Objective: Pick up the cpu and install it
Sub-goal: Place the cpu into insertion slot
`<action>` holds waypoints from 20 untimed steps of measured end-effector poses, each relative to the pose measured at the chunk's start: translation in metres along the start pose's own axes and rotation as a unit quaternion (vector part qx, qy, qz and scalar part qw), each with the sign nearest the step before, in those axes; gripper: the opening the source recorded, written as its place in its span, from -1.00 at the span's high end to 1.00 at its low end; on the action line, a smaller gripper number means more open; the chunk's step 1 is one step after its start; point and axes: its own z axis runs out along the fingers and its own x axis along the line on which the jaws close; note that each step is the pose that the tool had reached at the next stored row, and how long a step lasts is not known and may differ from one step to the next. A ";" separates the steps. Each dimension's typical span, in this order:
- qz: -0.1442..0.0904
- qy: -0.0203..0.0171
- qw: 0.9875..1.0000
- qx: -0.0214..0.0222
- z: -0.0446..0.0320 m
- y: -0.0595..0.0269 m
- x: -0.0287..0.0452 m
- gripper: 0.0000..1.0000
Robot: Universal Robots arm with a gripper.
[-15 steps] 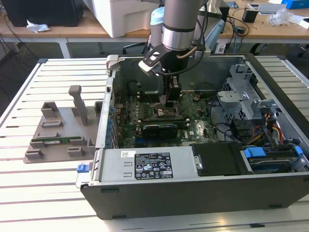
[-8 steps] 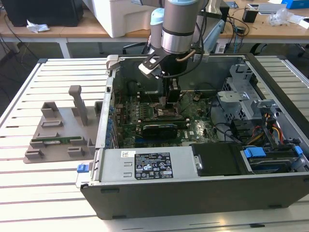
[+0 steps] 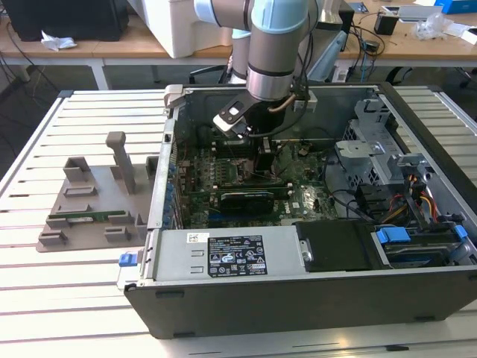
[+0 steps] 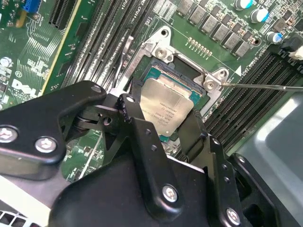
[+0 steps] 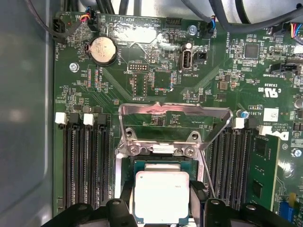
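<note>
The cpu [image 4: 166, 105] is a flat square chip with a silvery top and a thin green edge. It is held over the black-framed socket [image 4: 158, 49] on the green motherboard. In both wrist views my gripper [image 4: 163, 113] has one black finger against each of two opposite sides of the chip, shut on it. In the first wrist view the cpu [image 5: 162, 194] lies just below the socket's metal load plate [image 5: 175, 111], which stands swung open. In the exterior view the gripper [image 3: 264, 153] reaches straight down into the open computer case [image 3: 246, 294].
Black memory slots [image 5: 85, 165] flank the socket on both sides, and a green memory stick [image 5: 262, 170] stands in one. A thin lever wire [image 4: 265, 86] lies beside the socket. Drive cage [image 3: 373, 149] and cables fill the case's right; a grey fixture [image 3: 93, 198] sits outside on the left.
</note>
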 end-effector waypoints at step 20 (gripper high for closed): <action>0.000 0.000 1.000 0.000 0.0045 0.0001 0.0002 -0.25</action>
